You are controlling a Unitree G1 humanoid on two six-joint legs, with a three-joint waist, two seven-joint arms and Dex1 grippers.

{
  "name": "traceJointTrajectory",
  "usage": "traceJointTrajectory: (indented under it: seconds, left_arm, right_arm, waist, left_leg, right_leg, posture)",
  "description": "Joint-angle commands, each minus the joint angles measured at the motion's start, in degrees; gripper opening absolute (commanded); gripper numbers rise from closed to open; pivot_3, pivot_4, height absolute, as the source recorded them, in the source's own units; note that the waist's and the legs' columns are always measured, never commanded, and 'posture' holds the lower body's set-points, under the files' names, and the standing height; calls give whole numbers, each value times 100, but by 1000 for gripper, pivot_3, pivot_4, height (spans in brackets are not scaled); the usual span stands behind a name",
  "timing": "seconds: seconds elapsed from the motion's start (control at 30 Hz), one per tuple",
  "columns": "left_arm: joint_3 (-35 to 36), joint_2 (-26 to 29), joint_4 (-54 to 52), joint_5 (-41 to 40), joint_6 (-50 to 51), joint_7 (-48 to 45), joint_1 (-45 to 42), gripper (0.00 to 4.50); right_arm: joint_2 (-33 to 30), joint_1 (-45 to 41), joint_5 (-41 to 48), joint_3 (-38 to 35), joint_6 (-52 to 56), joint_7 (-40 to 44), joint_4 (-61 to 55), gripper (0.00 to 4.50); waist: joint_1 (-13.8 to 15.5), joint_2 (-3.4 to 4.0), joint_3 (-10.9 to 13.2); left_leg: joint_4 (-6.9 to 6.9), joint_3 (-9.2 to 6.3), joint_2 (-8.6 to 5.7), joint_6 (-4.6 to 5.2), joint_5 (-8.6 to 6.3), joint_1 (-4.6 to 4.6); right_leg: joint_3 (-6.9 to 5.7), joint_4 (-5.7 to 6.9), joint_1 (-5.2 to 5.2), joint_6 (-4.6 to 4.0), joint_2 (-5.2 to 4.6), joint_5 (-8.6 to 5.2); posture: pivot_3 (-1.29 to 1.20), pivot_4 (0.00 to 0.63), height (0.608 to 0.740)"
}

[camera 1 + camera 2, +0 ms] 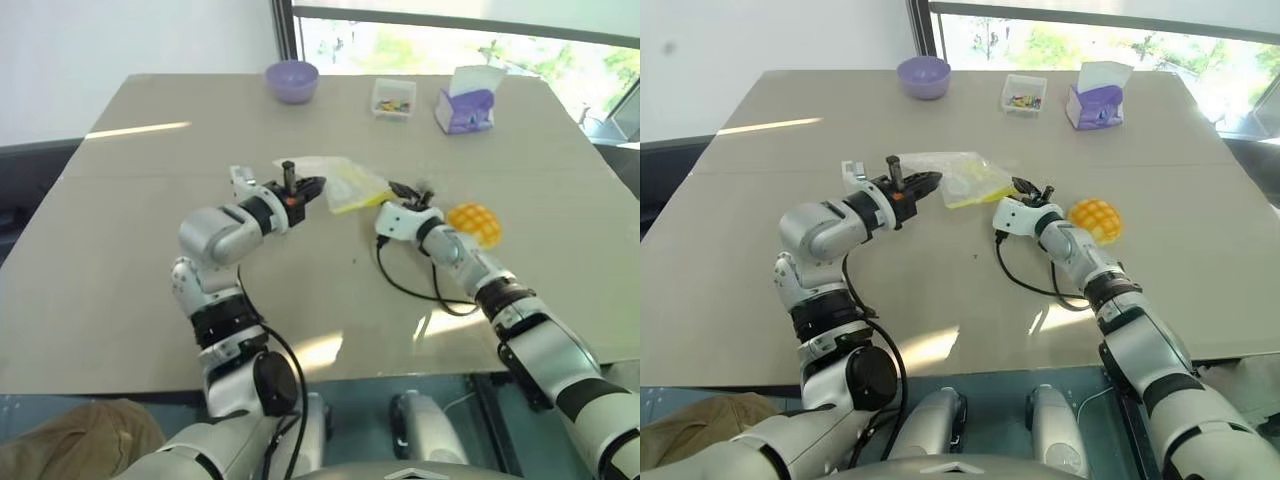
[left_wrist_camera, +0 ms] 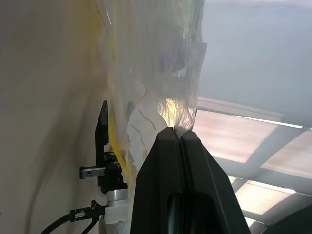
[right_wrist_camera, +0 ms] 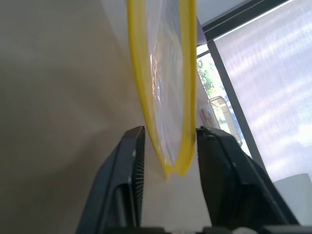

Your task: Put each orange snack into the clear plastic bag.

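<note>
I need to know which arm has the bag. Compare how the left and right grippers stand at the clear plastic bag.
The left gripper has its fingers pressed shut on the clear plastic bag, holding its crinkly edge. The right gripper has its fingers apart, one on each side of the bag's yellow zip strip, not yet clamped. Both reach in level toward the bag, one from each side.

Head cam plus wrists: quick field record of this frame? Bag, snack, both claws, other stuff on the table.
bag: clear plastic bag with yellow zip strip, held up off the table between both arms
left claw: shut on the bag's crinkled clear edge
right claw: fingers either side of the zip corner, gap visible, not clamped
orange snack: on the table beside the right forearm, outside the bag
far edge: purple bowl, small clear box, purple tissue box
</note>
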Motion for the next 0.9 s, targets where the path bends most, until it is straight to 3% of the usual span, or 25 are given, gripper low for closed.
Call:
traceJointTrajectory:
  seconds: [0.03, 0.37, 0.53, 0.57, 0.67, 0.7, 0.73, 0.8, 0.9]
  left_arm:
    - [-197, 118, -238, -141, -19, -254, 33, 0]
    - [-478, 530, -127, -141, 162, -696, 236, 0]
    - [-1022, 1494, 9, -141, 791, -1632, 513, 0]
    - [-1171, 1816, -113, 120, 1069, -2191, 572, 0]
    - [-2014, 3144, -935, 2088, 1461, -4452, 1069, 699]
    - [-2272, 3520, -1213, 2642, 1232, -5260, 1205, 1181]
    - [-2540, 3866, -1507, 3172, 888, -6015, 1311, 1288]
    - [-3180, 4679, -2346, 4763, -515, -7789, 1550, 2228]
    - [-3770, 5220, -2732, 6411, -2056, -9105, 1673, 2228]
  right_arm:
    - [29, -254, -125, 15, -193, -448, 176, 65]
    - [-74, -330, -75, -149, -265, -582, 139, 25]
    - [-141, -235, 408, -551, -56, -270, -297, 25]
    - [-157, -202, 505, -632, 13, -178, -417, 25]
    - [-162, -33, 842, -956, 353, -43, -1087, 0]
    - [-133, 46, 910, -1065, 554, -64, -1380, 0]
    - [-122, 128, 848, -1106, 783, -137, -1665, 0]
    - [-89, 323, 711, -1109, 1244, -58, -2300, 0]
    - [-34, 540, 453, -1000, 1859, 96, -2964, 0]
  waist:
    - [-11, 0, 0]
    - [-12, 1, 0]
    - [-32, 3, 1]
    - [-34, 3, 1]
    - [-148, 12, 5]
    - [-165, 15, 5]
    - [-167, 18, 6]
    - [-169, 25, 10]
    - [-169, 41, 19]
  left_leg:
    - [0, 1, 0, 0, 0, 0]
    - [0, 0, 1, 0, 0, 0]
    - [0, -3, 1, 1, 0, 0]
    - [0, -3, 1, 1, 0, 0]
    - [-5, -4, 3, 1, 0, 0]
    - [-15, -2, 2, 1, 0, 3]
    - [-23, -1, 3, 2, 0, 7]
    - [-41, -12, 1, 1, 1, 2]
    - [-70, -58, -8, -24, 19, -5]
  right_leg:
    - [1, 0, 0, 0, 0, 0]
    - [1, 0, 0, 0, 0, 0]
    - [0, 2, -1, 0, 1, 0]
    - [0, 2, -1, 0, 1, 0]
    - [-1, 4, -3, 0, 6, 0]
    - [0, 4, -4, -1, 7, -1]
    - [1, 2, -4, -1, 9, -1]
    - [-11, -4, -5, -3, 7, -3]
    - [-50, -11, -1, -7, -2, -5]
  posture:
    - [0, 150, 740]
    - [0, 150, 740]
    - [0, 150, 740]
    - [0, 150, 740]
    - [0, 150, 740]
    - [0, 150, 740]
    - [0, 150, 739]
    - [0, 150, 734]
    - [0, 150, 727]
